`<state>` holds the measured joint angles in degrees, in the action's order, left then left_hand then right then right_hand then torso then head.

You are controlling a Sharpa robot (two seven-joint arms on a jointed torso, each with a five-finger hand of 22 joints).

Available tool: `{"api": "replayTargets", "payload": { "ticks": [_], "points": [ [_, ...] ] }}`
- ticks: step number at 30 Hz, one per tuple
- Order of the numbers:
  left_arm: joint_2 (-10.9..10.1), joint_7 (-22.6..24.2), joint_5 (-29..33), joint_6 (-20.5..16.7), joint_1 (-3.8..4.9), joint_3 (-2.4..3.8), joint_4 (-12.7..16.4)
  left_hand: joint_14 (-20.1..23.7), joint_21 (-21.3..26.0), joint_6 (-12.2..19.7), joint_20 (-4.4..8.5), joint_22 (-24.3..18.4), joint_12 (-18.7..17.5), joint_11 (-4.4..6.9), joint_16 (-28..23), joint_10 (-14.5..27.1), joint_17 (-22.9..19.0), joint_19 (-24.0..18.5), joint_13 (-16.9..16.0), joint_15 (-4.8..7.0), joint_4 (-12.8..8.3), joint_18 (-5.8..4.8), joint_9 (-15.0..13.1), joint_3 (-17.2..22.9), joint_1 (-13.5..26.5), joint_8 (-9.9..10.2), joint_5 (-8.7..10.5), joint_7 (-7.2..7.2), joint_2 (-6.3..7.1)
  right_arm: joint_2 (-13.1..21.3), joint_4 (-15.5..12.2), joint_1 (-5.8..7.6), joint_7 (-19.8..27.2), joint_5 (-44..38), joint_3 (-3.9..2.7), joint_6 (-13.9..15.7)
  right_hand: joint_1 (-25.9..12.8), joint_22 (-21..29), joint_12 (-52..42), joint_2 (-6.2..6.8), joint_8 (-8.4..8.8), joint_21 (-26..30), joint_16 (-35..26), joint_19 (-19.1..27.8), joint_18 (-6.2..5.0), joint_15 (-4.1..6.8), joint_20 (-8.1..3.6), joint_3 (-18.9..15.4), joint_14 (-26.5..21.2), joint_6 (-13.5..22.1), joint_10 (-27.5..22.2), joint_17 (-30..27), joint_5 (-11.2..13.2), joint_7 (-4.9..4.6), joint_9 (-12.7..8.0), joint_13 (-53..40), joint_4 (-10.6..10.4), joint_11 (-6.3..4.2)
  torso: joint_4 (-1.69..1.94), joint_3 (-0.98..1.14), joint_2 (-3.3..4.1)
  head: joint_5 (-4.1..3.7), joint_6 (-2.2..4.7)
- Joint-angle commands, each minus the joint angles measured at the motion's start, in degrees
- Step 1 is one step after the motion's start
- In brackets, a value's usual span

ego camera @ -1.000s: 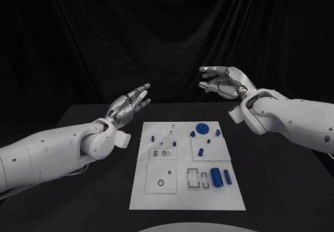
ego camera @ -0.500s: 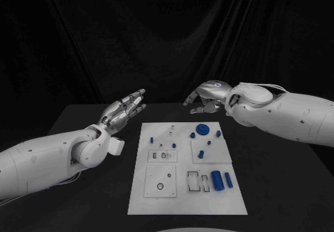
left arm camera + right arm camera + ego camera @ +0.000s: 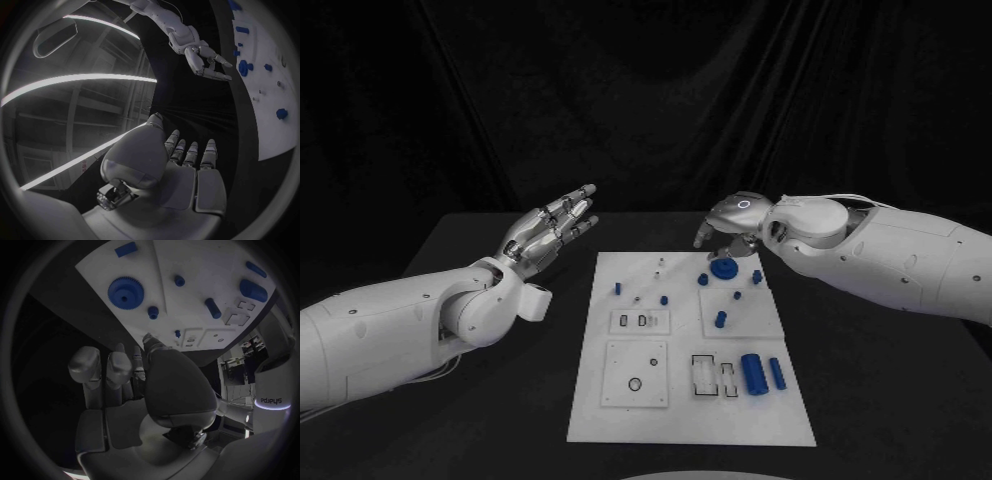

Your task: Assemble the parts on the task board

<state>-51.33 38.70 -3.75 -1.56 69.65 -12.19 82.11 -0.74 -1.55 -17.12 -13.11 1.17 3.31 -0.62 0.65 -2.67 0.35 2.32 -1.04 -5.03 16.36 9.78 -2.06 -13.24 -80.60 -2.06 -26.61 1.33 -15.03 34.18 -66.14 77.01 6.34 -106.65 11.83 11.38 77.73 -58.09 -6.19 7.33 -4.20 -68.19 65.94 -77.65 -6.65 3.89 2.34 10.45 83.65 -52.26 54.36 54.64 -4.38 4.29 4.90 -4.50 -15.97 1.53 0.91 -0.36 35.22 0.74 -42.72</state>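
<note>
The white task board lies in the middle of the black table. A blue gear sits near its far edge, with small blue pegs around it. A thick blue cylinder and a slim one lie at the near right. My right hand hovers just above the gear, fingers apart and pointing down, holding nothing. In the right wrist view the gear lies beyond the hand. My left hand floats left of the board's far corner, fingers stretched out and empty.
Recessed slots and holes mark the board's near half. Black table surrounds the board on all sides, and a dark curtain hangs behind. In the left wrist view the right hand shows beside the board.
My right hand has come down and forward, from high behind the board to just over the blue gear. The left hand has barely shifted.
</note>
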Motion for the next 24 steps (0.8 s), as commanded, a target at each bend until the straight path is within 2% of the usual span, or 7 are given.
{"api": "replayTargets", "payload": {
  "ticks": [1,3,4,6,10,16,24],
  "points": [
    [0.1,6.3,-0.1,0.9,0.18,0.06,0.1,0.0,-0.4,-0.4,-0.43,0.1,0.3,0.25,0.2,0.0,0.1,0.0,-0.1,-0.43,-0.1,0.58,0.0,0.3,-0.6,-0.2,-0.35,-0.02,0.03,-0.1,-0.1,-0.43,-1.5,-2.1,-0.05,-1.8,-0.5,-0.8,0.4,0.0,-0.25,-0.6,0.8,-0.4,0.57,0.08,0.03,0.0,0.9,-0.6,0.3,0.8,-0.1,-0.09,0.2,-0.1,-0.3,-0.06,-0.09,0.06,0.03,0.07,-0.09],
    [0.1,6.3,-0.1,1.0,0.17,0.06,0.1,0.0,-0.4,-0.4,-0.43,0.1,0.3,0.25,0.2,0.0,0.1,0.0,-0.1,-0.43,-0.1,0.58,0.0,0.3,-0.6,-0.2,-0.35,-0.02,0.03,0.0,-0.1,-0.53,-1.5,-2.2,-0.05,-1.6,-0.7,-1.9,0.5,0.05,-0.22,-1.4,1.6,-0.7,0.73,0.09,0.02,0.0,1.1,-0.7,0.3,1.9,-0.1,-0.15,0.3,-0.1,-0.3,-0.06,-0.16,0.06,0.07,0.15,-0.04],
    [0.1,6.3,-0.1,1.1,0.17,0.06,0.0,0.0,-0.4,-0.5,-0.53,0.1,0.3,0.24,0.2,0.0,0.1,0.0,-0.1,-0.51,-0.1,0.58,-0.1,0.4,-0.7,-0.2,-0.49,0.05,0.02,0.1,-0.2,-0.61,-1.4,-2.2,-0.05,-1.5,-1.8,-5.3,0.3,0.44,0.22,-4.0,4.7,-1.8,1.26,0.19,-0.07,-0.3,2.1,-0.1,1.0,5.6,-0.1,0.03,0.3,-0.3,-0.5,-0.03,-0.14,0.06,0.09,0.17,-0.05],
    [0.2,6.3,-0.1,1.2,0.16,0.06,-0.1,0.0,-0.4,-0.5,-0.53,0.1,0.3,0.24,0.2,0.0,0.1,0.0,-0.1,-0.51,-0.1,0.58,-0.1,0.4,-0.7,-0.2,-0.49,0.05,0.02,0.2,-0.3,-0.7,-1.2,-2.2,-0.05,-1.2,-2.4,-6.3,0.3,0.65,0.35,-4.7,5.5,-2.0,1.37,0.2,-0.09,-0.4,2.2,0.3,1.2,6.5,0.0,0.07,0.3,-0.4,-0.6,0.02,-0.1,0.07,0.15,0.14,-0.08],
    [0.5,6.2,-0.1,1.5,0.15,0.06,-0.4,0.0,-0.5,-0.6,-0.58,0.1,0.3,0.23,0.2,0.0,0.1,0.0,-0.1,-0.56,-0.1,0.58,-0.1,0.4,-0.8,-0.2,-0.56,0.07,-0.01,0.5,-0.4,-0.79,-0.8,-2.2,-0.05,-1.5,-2.3,-6.9,1.2,1.33,0.47,-5.2,6.1,-1.7,1.36,0.18,-0.06,-0.2,2.1,1.1,0.0,7.0,0.0,0.59,0.3,-0.4,-0.5,-0.02,-0.07,0.03,0.11,-0.05,-0.35],
    [0.6,6.3,-0.1,1.8,0.13,0.06,-0.7,-0.1,-0.5,-0.9,-0.81,0.1,0.4,0.32,0.3,0.0,0.1,0.2,-0.1,-0.78,-0.2,0.58,-0.1,0.6,-1.0,-0.3,-0.72,0.21,-0.16,0.8,-0.3,-0.84,0.1,-2.2,-0.05,-2.7,-2.0,-7.1,2.2,1.67,0.38,-5.2,6.1,-1.0,1.25,0.17,-0.01,0.1,1.6,1.5,-1.7,6.7,-0.3,0.82,0.4,-0.3,-0.6,-0.14,-0.05,0.03,0.04,0.08,-0.71],
    [0.9,6.6,-0.1,2.0,0.08,0.05,-1.2,-0.2,-0.7,-1.5,-1.02,0.2,0.5,0.32,0.3,-0.1,0.1,0.3,-0.1,-1.05,-0.2,0.59,-0.2,0.8,-1.2,-0.4,-0.84,0.37,-0.3,1.0,-0.6,-1.21,0.7,-2.2,-0.05,-1.6,-1.1,-7.8,2.5,1.73,0.4,-5.6,6.6,-1.0,1.33,0.15,0.01,0.5,1.6,1.9,-2.6,7.2,-0.7,0.96,0.4,-0.3,-0.4,-0.11,-0.05,0.02,0.07,0.19,-0.85]
  ]
}}
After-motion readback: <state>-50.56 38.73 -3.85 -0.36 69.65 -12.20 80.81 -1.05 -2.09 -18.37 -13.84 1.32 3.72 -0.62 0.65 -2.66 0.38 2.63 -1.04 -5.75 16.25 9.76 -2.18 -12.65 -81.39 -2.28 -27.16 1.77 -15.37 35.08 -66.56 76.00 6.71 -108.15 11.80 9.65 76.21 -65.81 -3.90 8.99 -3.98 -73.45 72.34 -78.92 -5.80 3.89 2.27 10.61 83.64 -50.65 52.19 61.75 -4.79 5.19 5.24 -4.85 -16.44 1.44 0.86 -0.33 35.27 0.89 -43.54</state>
